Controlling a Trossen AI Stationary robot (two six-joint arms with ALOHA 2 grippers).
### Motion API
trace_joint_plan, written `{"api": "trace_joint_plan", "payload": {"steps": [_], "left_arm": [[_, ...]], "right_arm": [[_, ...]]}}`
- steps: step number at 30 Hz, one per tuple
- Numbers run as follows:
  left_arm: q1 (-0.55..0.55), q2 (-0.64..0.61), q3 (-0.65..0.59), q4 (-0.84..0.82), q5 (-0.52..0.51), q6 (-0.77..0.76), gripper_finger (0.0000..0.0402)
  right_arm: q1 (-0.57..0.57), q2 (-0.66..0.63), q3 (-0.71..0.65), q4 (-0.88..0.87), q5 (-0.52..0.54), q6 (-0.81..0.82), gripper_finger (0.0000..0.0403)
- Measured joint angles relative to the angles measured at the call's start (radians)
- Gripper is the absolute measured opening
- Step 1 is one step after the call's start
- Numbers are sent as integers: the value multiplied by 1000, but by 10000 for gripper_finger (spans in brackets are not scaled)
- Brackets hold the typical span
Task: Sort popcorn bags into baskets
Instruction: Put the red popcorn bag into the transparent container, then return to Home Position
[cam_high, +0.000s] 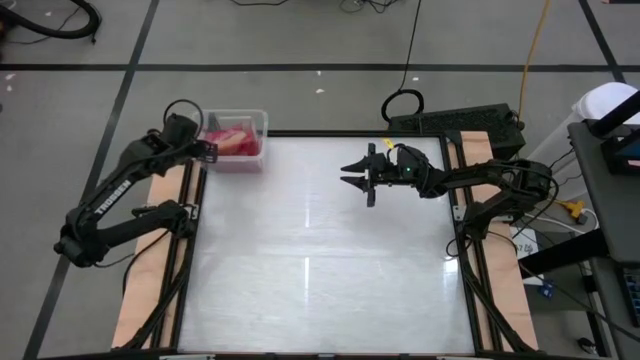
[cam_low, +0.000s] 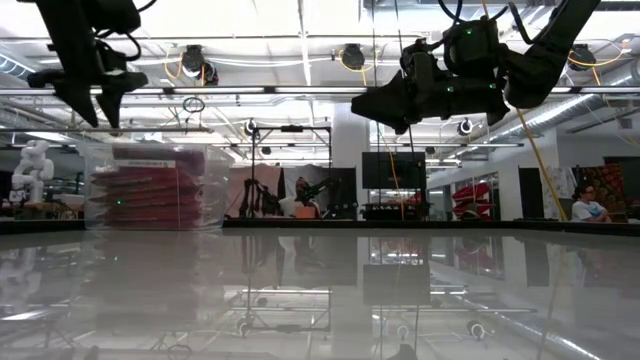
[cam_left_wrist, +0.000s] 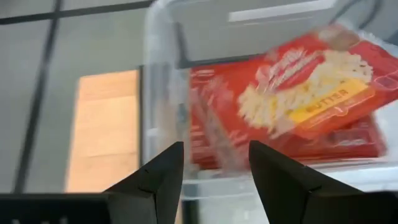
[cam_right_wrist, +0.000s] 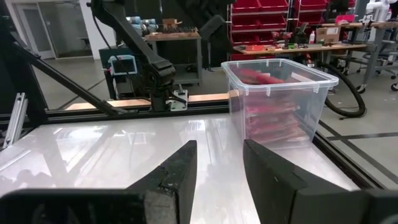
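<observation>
- Left gripper (cam_left_wrist: 214, 180) of mine hangs over the near edge of the clear bin (cam_high: 262, 122), fingers spread apart, holding nothing.
- Red popcorn bags (cam_left_wrist: 311, 99) are piled in that bin, at the far left corner of the table (cam_high: 320, 260); the top one lies tilted, popcorn picture up.
- My right gripper (cam_high: 360, 172) waits in the air over the far right part of the table, fingers apart and empty.

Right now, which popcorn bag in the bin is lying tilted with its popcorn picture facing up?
The top popcorn bag, the one marked BUTTER: it lies askew across the stack of flat red bags in the clear bin.
</observation>
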Motion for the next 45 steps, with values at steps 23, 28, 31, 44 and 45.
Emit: {"api": "trace_joint_plan", "payload": {"steps": [23, 28, 31, 44, 45], "left_arm": [[-175, 442, 18, 358, -90, -94, 170], [-176, 496, 18, 351, -57, -116, 126], [-185, 483, 20, 329, -44, -143, 102], [-222, 284, 18, 271, -52, -175, 65], [-230, 266, 17, 286, -52, -155, 65]], "right_arm": [[20, 0, 0, 25, 0, 2, 125], [34, 0, 0, 22, -1, 1, 125], [33, 0, 0, 22, 0, 0, 125], [33, 0, 0, 22, 0, 14, 125], [33, 0, 0, 22, 0, 13, 125]]}}
